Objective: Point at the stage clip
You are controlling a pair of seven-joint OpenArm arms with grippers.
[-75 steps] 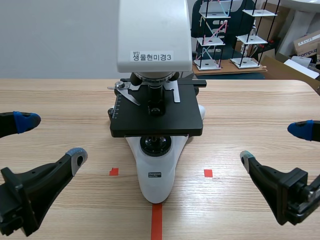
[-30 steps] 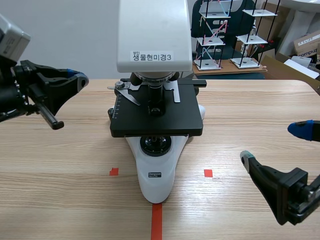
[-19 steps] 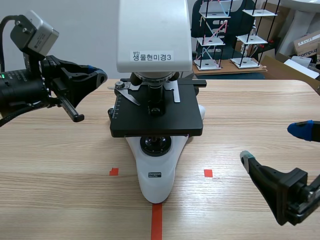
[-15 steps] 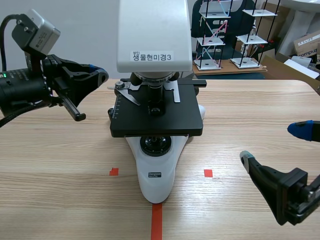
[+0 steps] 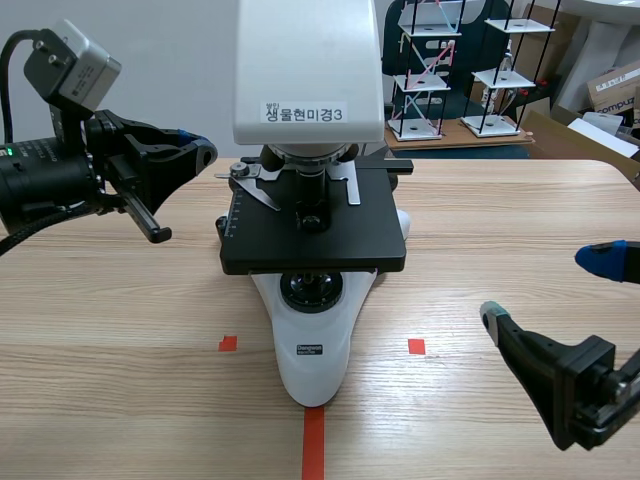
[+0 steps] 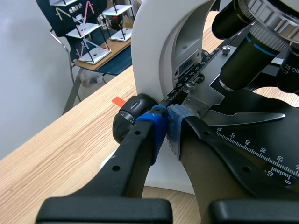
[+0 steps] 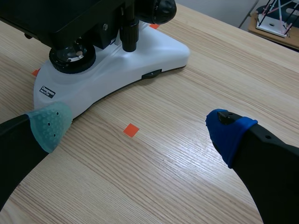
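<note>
Silver metal marks the stage clip (image 5: 256,186): it lies on the black stage (image 5: 330,240) of the white microscope (image 5: 308,90), on the side that faces the left edge and the far edge of the wooden bench (image 5: 500,210). The left claw (image 5: 203,152) hangs above the bench at the height of the stage, and its two pads (image 6: 156,126) are pressed together with nothing between them. Held like this, they make one narrow tip, which suits pointing better than a spread claw. In the left wrist view this tip is just beside the clip's pivot end, near the scale (image 6: 252,149); whether it touches the metal, one cannot tell. The right claw (image 5: 547,290) rests low near the near right corner, its fingers spread wide and holding nothing, probably so that it does not disturb the microscope. The pointing seems nearly complete.
</note>
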